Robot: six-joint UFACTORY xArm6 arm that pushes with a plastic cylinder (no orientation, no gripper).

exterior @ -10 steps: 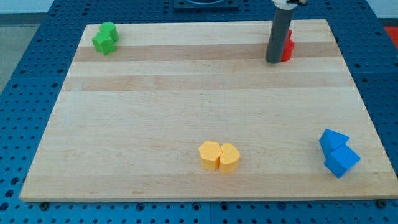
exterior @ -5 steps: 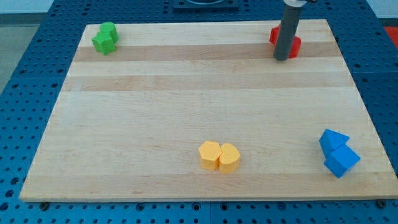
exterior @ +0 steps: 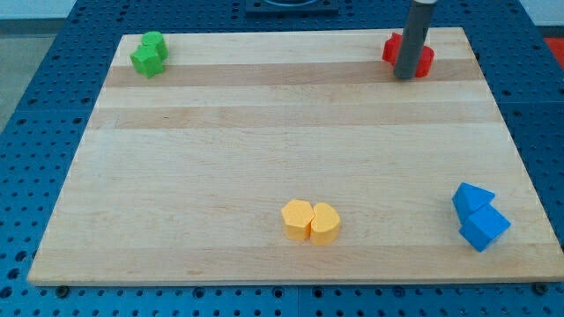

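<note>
My tip rests on the wooden board near the view's top right. It stands right in front of the red blocks, and the rod covers their middle, so red shows on both sides of it. Whether the tip touches them I cannot tell. Two green blocks sit together at the top left corner. Two yellow blocks lie side by side near the bottom edge, a little right of centre. A blue triangular block and a blue cube touch each other at the bottom right.
The board lies on a blue perforated table that surrounds it on all sides. A dark fixture shows at the view's top edge.
The rod has moved to the view's right across the red blocks. Red showed only on its right side before; now red shows on both sides.
</note>
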